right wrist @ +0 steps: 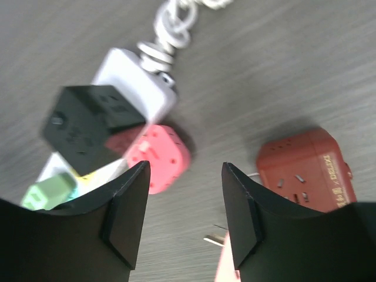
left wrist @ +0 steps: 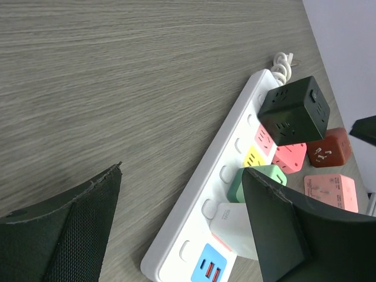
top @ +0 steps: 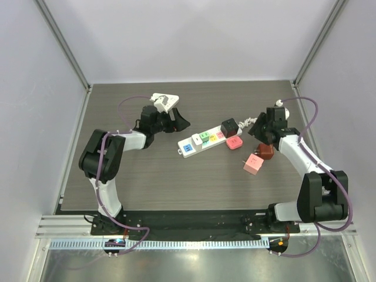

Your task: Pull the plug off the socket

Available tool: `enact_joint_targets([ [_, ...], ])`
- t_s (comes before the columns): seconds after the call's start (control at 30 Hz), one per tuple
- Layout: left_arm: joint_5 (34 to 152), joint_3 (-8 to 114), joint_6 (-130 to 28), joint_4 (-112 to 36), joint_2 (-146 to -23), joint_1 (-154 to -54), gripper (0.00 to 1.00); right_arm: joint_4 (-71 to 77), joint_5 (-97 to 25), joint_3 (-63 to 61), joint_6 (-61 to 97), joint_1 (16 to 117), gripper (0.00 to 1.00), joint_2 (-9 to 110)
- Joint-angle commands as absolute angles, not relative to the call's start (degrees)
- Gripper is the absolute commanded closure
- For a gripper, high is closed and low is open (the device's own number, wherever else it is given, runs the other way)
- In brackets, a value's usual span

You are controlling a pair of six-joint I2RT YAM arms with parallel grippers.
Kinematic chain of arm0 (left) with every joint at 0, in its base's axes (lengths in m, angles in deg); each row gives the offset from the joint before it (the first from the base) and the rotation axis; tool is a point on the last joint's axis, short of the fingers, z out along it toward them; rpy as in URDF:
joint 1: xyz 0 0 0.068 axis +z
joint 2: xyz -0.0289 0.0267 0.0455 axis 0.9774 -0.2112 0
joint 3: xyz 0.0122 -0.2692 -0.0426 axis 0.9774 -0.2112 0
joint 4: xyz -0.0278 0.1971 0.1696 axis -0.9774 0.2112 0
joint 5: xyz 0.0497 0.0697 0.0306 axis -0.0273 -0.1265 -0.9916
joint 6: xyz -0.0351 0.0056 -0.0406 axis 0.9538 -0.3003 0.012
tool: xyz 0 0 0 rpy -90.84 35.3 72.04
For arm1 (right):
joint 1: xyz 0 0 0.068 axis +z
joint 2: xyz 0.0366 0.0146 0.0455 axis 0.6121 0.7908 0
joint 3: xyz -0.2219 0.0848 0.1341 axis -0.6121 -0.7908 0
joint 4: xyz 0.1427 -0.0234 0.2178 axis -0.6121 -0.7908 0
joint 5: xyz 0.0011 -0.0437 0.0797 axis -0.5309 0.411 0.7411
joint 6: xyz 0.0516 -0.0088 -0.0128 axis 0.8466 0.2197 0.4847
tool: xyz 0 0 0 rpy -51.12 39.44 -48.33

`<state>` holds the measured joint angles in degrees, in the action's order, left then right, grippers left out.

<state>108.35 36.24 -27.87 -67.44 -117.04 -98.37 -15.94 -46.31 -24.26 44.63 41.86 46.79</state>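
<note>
Power strip: white power strip (top: 202, 141) (left wrist: 223, 158) (right wrist: 132, 73) lay flat near the middle of the table, slanting from near-left to far-right.
Plugs seated on strip: black cube plug (top: 229, 127) (left wrist: 294, 110) (right wrist: 88, 126) stood at the far-right end; green plug (top: 204, 136) (left wrist: 258, 179) (right wrist: 50, 191) and white plug (top: 197, 140) (left wrist: 232, 226) followed toward the left end.
Cord: white cord (top: 249, 121) (left wrist: 283, 61) (right wrist: 170, 29) was coiled at the strip's far-right end, next to the black cube.
Loose plugs: coral cube (top: 234, 143) (left wrist: 291, 155) (right wrist: 158, 155) sat on the table just beside the strip, below the black cube. Dark red cube (top: 265, 151) (left wrist: 329, 147) (right wrist: 305, 167) sat further right, apart from the strip. Pink cube (top: 253, 163) (left wrist: 330, 191) lay nearest the arm bases, metal prongs showing.
Right gripper: right gripper (top: 256, 130) (right wrist: 185, 167) hovered above the gap between the coral and dark red cubes, fingers parted with nothing between them.
Left gripper: left gripper (top: 180, 123) (left wrist: 182, 170) was spread wide, holding nothing, poised beyond the strip's left half and touching none of the plugs.
Surface: dark wood-grain table (top: 164, 176) carried everything.
</note>
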Motion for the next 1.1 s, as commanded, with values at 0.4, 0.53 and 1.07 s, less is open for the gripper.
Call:
enact_joint_targets([
  [0.4,114.99,43.73,-30.82,-64.13,-120.37,-99.61,0.2,2.8,-39.66,-25.6,44.21,41.87,0.76,64.12],
  [0.53,114.99,44.87,-30.91,-63.78,-121.07,-99.61,0.2,6.59,-38.34,-25.16,44.29,42.14,0.75,67.72],
  [1.07,119.39,51.11,-32.13,-62.28,-125.55,-101.27,0.43,16.7,-34.2,-21.81,44.38,46.01,0.71,76.01],
])
